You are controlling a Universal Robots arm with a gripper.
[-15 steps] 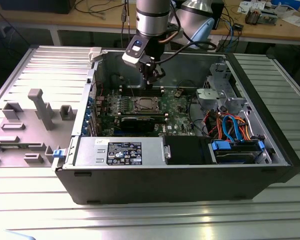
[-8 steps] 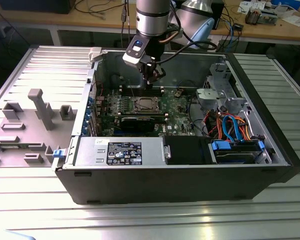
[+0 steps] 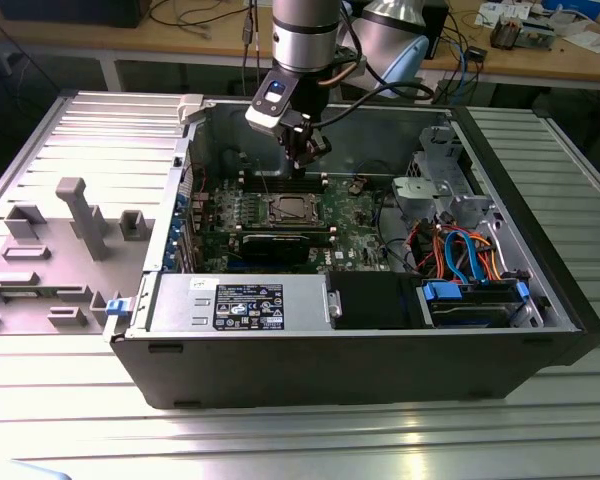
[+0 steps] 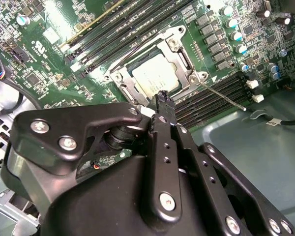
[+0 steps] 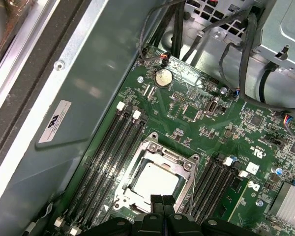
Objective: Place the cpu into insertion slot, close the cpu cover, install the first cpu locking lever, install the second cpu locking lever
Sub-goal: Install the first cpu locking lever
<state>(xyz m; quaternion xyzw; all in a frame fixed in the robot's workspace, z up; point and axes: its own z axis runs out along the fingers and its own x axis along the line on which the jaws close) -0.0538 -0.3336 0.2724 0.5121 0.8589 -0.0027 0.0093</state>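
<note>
The chip [image 4: 155, 73] lies flat in the socket [image 3: 286, 211] on the green board [image 5: 196, 123] inside the open computer case [image 3: 380, 365], which stands on the ribbed tabletop [image 3: 280, 440]. The cover frame [image 5: 165, 155] appears to lie down over the chip's edges, with the metal top showing through its window.

The hand [image 5: 162, 200] hangs just above the socket. Its fingers are pressed together and hold nothing.

A thin lever [image 4: 224, 97] lies slanted across the black memory slots beside the socket and looks unlatched.

Handling, as judged:
- Chip: light, rigid and fragile underneath. Grip by its edges only.
- Cover frame: thin, stiff sheet metal. Press on the rim, never on the chip.
- Lever: springy, smooth wire, likely to slip. Engage it near the free end.
</note>
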